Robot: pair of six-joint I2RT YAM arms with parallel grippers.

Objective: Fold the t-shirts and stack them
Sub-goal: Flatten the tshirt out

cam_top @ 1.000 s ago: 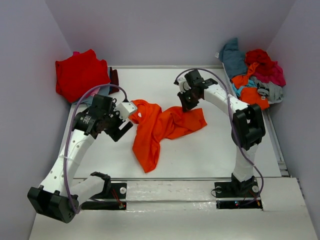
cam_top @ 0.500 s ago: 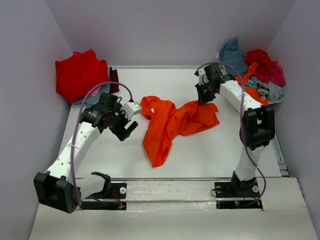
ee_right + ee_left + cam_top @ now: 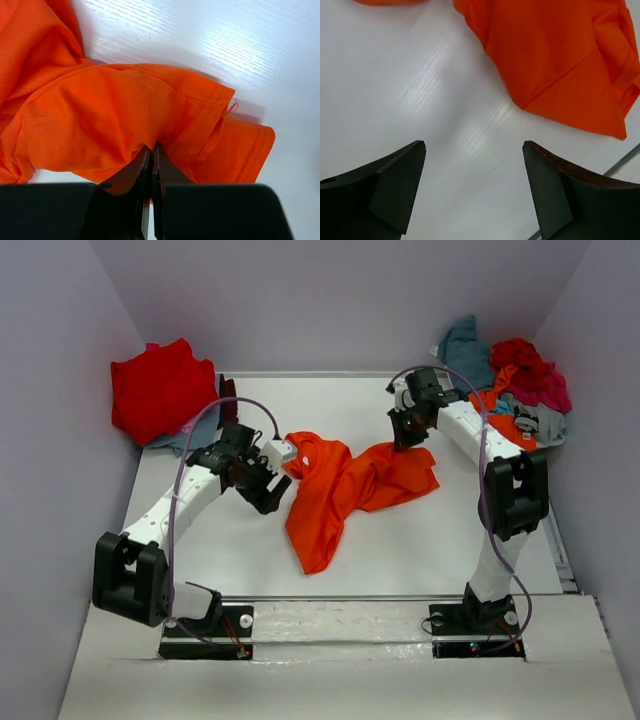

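On the white surface (image 3: 420, 550) the orange t-shirt (image 3: 340, 490) lies crumpled midway between the side edges; right pincer (image 3: 152, 150) clamped on its fold, left pincer (image 3: 474, 146) wide apart just beside it.

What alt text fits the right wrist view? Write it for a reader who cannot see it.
The right end effector is shut on a fold of the orange t-shirt, beside a hemmed sleeve. The crumpled shirt lies on the white table, which shows bare at upper right.
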